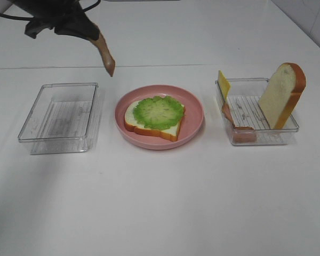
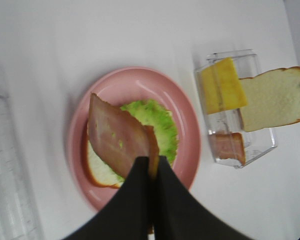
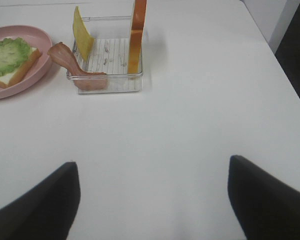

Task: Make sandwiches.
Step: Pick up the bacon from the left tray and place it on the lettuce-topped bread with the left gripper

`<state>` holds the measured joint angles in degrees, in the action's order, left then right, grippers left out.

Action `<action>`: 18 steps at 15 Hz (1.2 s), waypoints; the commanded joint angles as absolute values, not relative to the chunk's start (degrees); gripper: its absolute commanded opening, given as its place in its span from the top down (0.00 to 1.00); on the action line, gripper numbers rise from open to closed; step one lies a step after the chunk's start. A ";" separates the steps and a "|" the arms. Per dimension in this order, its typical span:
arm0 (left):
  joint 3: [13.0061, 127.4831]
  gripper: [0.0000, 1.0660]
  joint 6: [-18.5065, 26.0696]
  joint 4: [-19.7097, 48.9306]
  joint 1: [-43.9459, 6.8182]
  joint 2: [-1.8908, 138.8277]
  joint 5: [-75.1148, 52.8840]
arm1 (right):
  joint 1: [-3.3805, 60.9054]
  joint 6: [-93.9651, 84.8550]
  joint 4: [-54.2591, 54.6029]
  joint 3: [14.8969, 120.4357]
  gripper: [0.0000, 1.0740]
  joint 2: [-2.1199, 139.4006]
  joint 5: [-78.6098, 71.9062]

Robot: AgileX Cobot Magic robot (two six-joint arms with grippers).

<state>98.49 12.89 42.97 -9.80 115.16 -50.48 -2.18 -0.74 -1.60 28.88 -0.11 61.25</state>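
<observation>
On the pink plate (image 1: 194, 114) lies the sandwich stack: one white bread slice (image 1: 149, 128) with green lettuce (image 1: 159, 111) on top. My left gripper (image 1: 97, 38) hangs high at the back left, shut on a brown bacon strip (image 1: 106, 57) that dangles from it. In the left wrist view the bacon strip (image 2: 117, 137) hangs from that gripper (image 2: 152, 162), with the plate (image 2: 185, 115) and lettuce (image 2: 162, 122) below. My right gripper (image 3: 155, 200) is open over bare table, with nothing between its fingers (image 3: 45, 200).
A clear tray (image 1: 258, 140) at the right holds an upright bread slice (image 1: 281, 96), a yellow cheese slice (image 1: 223, 82) and another bacon strip (image 1: 240, 130). A clear tray (image 1: 58, 117) with nothing in it stands at the left.
</observation>
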 commanded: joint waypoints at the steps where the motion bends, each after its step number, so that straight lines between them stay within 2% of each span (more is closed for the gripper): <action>1: 98.78 1.00 14.95 46.75 -13.29 115.22 -47.78 | -2.46 -0.80 -1.60 28.65 0.27 -0.97 60.56; 3: 101.41 1.00 16.33 51.91 -18.56 119.81 -47.90 | -2.46 -0.80 -1.60 28.65 0.27 -0.97 60.56; 5: 104.85 1.00 16.50 55.46 -20.91 124.45 -49.16 | -2.46 -0.80 -1.60 28.65 0.27 -0.97 60.56; 11: 114.59 1.00 16.10 62.62 -22.86 137.40 -55.75 | -2.46 -0.80 -1.60 28.65 0.27 -0.97 60.56; 15: 114.76 1.00 15.76 57.81 -21.20 138.54 -57.87 | -2.46 -0.80 -1.60 28.65 0.27 -0.97 60.56; 16: 114.76 1.00 15.01 55.00 -20.11 138.48 -58.10 | -2.46 -0.80 -1.49 28.65 0.27 -0.97 60.56; 18: 114.76 1.00 13.58 53.69 -18.62 138.48 -58.50 | -2.46 -0.80 -1.49 28.65 0.27 -0.97 60.56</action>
<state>114.53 14.15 53.69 -18.74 138.66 -58.10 -2.18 -0.74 -1.60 28.88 -0.11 61.25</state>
